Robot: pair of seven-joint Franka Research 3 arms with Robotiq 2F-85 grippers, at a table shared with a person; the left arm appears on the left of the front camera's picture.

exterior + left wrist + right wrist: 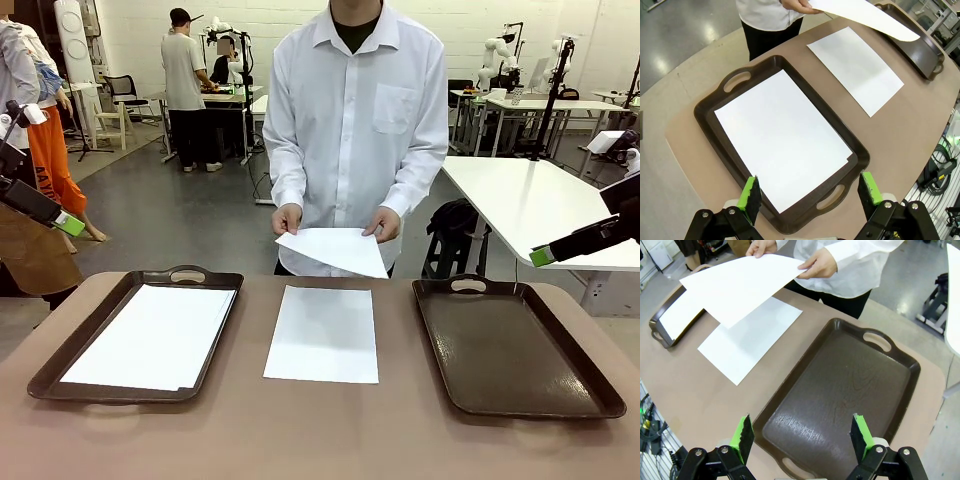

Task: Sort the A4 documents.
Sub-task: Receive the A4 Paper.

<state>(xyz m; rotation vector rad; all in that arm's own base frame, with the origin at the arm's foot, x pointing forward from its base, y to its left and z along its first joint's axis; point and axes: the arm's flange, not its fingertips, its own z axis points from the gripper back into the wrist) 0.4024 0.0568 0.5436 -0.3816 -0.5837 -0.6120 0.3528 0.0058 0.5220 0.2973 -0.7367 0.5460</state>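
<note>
Front view: a plain white A4 paper sheet [322, 333] lies mid-surface, long axis near-to-far, between two dark brown handled trays [224, 325]; left fingers [751, 197] and right fingers [744, 437], spread and empty, hang about equally far off either side.

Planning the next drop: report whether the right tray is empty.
Empty. The right tray has a bare brown floor, no sheet inside.

Right wrist view: the held A4 sheet [740, 285] covers one end of the bench sheet [747, 340] and part of the left tray [655, 330]. Front view: left pincer [66, 223] and right pincer [545, 255] run off the picture's sides. Sheet count in that tray's stack [150, 335]: undeterminable.
</note>
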